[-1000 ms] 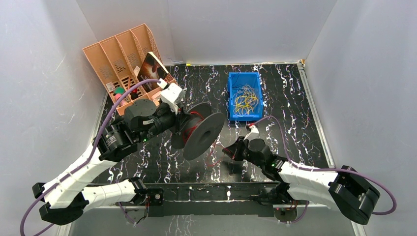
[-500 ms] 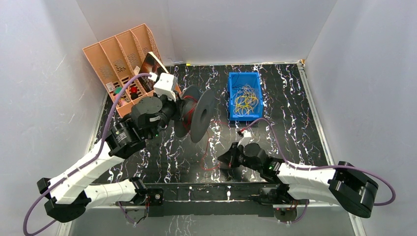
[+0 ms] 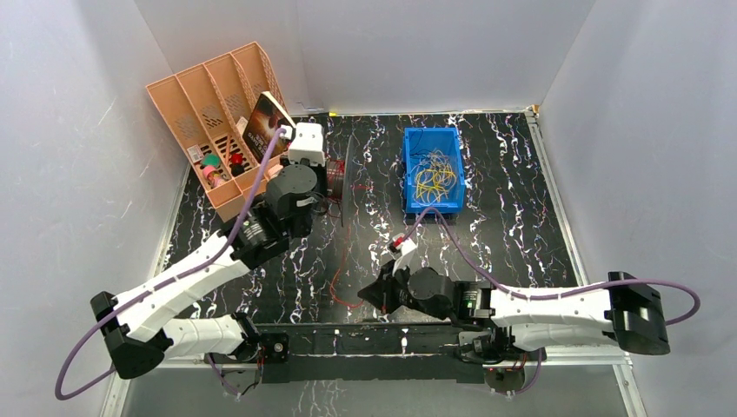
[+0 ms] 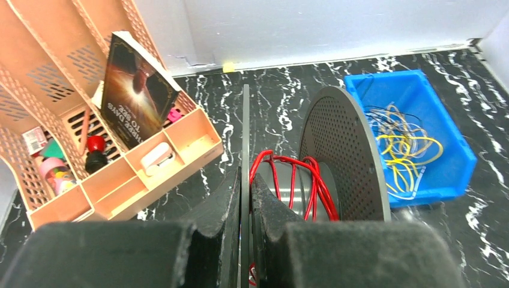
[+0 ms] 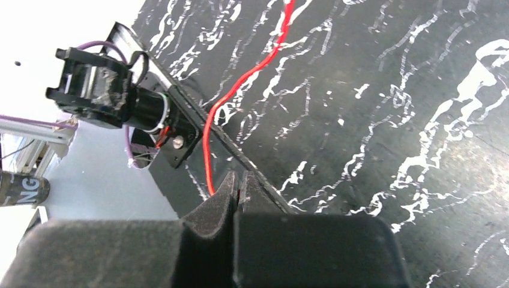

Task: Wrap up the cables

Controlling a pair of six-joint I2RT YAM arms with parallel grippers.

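A black spool [image 3: 348,187] is held off the table, seen edge-on from above. My left gripper [image 3: 333,181] is shut on its near flange [image 4: 246,120]; the thin disc runs between the fingers [image 4: 231,201]. Red cables [image 4: 300,180] loop loosely over the grey hub in front of the perforated far flange [image 4: 342,144]. One red strand [image 3: 341,282] trails down across the table to my right gripper [image 3: 372,294] near the front edge. In the right wrist view the cable [image 5: 240,84] curves into that gripper [image 5: 239,183], which is shut on it.
A blue bin [image 3: 408,174] of yellow wires [image 3: 432,181] stands at the back right of the spool. An orange organizer [image 3: 200,95] with a book [image 3: 263,126] sits at the back left, close to the left wrist. The arm-base rail [image 3: 374,334] lies just in front of the right gripper.
The left arm has carried the spool toward the back and turned it edge-on. The right gripper has slid left and nearer the front edge, drawing the red strand out.
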